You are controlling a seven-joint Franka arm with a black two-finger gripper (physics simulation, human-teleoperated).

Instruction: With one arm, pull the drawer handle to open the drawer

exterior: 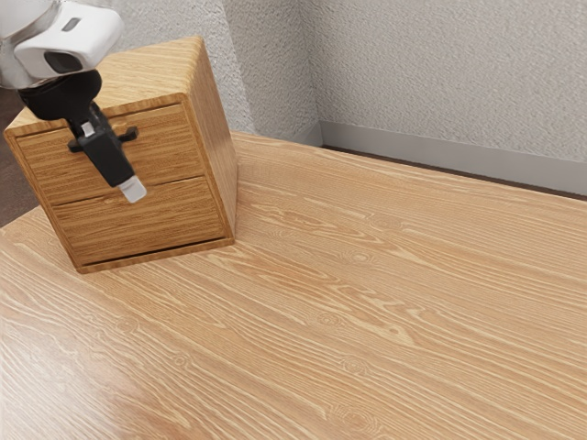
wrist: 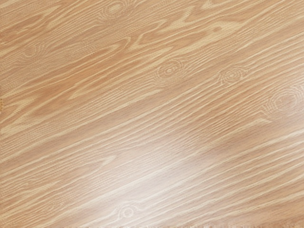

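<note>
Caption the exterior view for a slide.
Franka claw at the black handle on the top drawer of a wooden cabinet on a table.

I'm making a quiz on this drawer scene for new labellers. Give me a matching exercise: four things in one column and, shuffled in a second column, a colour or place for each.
Things
1. gripper
2. cabinet
3. baseboard
4. wall

Descriptions
A. grey strip along the wall's foot
B. wooden, stands on the table at the exterior view's left
C. black, in front of the upper drawer
D. pale, rough-textured

Pairs: 1-C, 2-B, 3-A, 4-D
</note>
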